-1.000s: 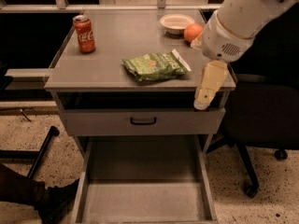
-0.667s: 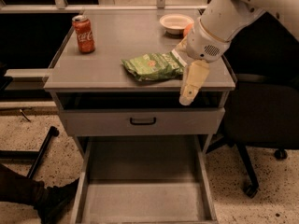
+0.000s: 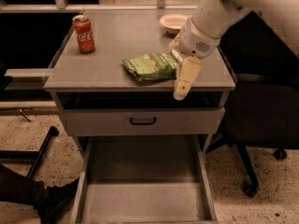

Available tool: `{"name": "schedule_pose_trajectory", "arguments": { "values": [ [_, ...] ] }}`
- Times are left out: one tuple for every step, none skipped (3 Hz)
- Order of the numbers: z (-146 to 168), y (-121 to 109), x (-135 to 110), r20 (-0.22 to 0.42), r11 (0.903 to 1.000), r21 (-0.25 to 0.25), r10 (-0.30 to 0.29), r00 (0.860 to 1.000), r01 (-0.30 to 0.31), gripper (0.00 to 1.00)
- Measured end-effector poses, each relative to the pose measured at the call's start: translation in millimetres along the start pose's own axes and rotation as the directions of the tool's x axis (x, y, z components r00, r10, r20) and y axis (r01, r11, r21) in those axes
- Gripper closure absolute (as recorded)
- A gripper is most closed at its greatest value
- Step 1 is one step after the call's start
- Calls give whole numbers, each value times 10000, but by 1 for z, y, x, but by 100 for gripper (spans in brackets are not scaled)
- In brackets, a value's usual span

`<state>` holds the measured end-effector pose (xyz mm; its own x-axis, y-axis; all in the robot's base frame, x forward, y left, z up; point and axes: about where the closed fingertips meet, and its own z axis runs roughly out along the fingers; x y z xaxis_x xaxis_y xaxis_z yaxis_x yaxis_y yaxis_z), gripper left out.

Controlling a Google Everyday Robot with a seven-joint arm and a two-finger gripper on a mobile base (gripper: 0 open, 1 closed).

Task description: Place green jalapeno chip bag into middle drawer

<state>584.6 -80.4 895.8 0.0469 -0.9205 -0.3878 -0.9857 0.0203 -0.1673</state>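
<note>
The green jalapeno chip bag (image 3: 152, 65) lies flat on the grey cabinet top (image 3: 117, 50), near its front edge, right of centre. My gripper (image 3: 183, 80) hangs down just right of the bag, at the bag's right end and over the top's front edge. It holds nothing that I can see. The middle drawer (image 3: 145, 200) is pulled out low in front of the cabinet, a shallow grey tray with nothing in it.
A red soda can (image 3: 85, 33) stands at the back left of the top. A white bowl (image 3: 173, 21) sits at the back right, partly behind my arm. A shut drawer front with a black handle (image 3: 142, 121) is under the top. A black office chair (image 3: 261, 120) stands to the right.
My arm has moved left and a little toward the back, from beyond the cabinet's right front corner to right beside the chip bag. The bag, can and drawer have not moved.
</note>
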Motion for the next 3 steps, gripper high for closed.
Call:
{"name": "schedule_pose_trajectory", "arguments": {
  "values": [
    [14,-33,0,160,9999,54,-107,9998,107,0],
    [27,-67,2,315,9993,334,-160,9994,150,0],
    [42,-96,0,142,9984,516,-253,9996,246,0]
  ]
}}
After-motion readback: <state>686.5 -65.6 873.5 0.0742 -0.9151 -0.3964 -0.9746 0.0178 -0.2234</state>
